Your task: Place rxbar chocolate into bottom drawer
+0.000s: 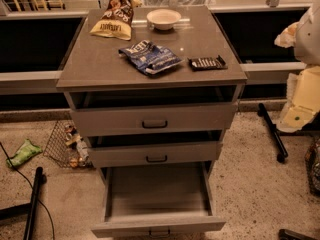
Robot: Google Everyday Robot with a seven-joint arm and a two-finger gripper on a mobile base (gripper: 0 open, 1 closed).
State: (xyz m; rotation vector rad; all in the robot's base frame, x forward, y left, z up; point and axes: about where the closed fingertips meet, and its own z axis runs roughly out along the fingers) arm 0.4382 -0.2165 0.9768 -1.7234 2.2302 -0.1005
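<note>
Now flat on the bench, well left of the tool at the right edge: rxbar chocolate, dark wrapper, pale lettering. Cannot tell tool's state.

The one camera looks down from in front at the cabinet, jaws at right edge.

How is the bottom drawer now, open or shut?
Open: the bottom drawer is pulled out, its bare inside showing. The gripper sits at the right edge, away from it.
</note>
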